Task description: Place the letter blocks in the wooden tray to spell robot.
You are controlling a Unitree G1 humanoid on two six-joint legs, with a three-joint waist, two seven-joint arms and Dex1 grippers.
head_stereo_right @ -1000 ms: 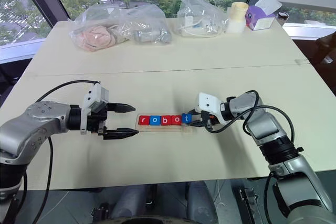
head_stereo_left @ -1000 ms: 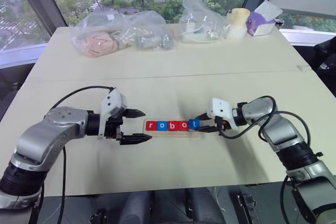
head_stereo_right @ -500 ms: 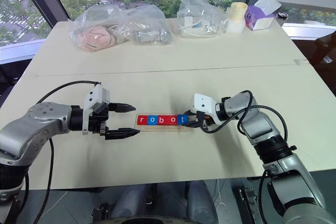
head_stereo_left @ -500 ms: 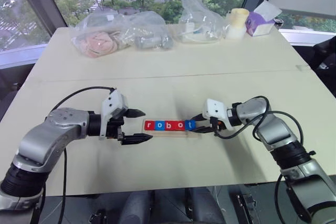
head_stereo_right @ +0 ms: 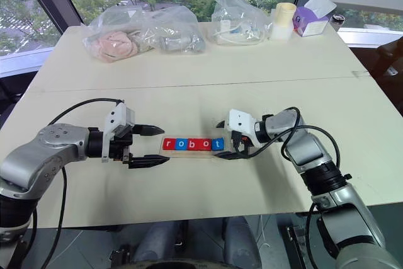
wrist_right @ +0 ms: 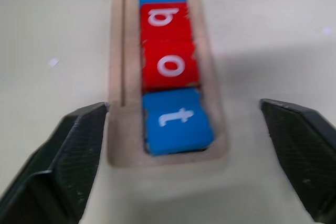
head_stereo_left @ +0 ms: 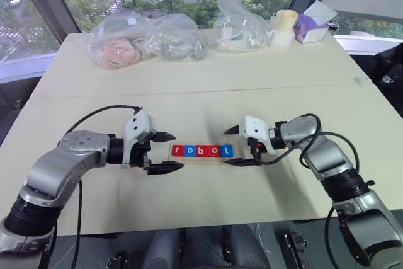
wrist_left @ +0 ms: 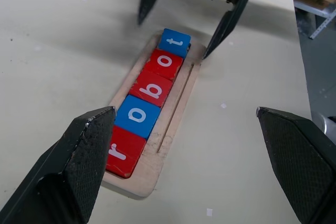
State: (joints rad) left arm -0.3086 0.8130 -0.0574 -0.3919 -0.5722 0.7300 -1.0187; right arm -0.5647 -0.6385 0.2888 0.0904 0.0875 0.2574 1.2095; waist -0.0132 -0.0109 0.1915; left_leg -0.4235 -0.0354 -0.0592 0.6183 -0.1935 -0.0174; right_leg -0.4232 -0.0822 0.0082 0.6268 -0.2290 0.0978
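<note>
Left eye view shows you the wooden tray (head_stereo_left: 203, 154) on the bench (head_stereo_left: 208, 92) with all five letter blocks (head_stereo_left: 203, 150) seated in it — reading r, o, b, o, t. Your right hand (head_stereo_left: 237, 145) stands spread wide at the t end, gripping nothing — your left hand (head_stereo_left: 165, 152) is likewise agape and empty at the r end.

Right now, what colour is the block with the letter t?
Blue t block, with a white letter; right wrist view shows it best.
</note>
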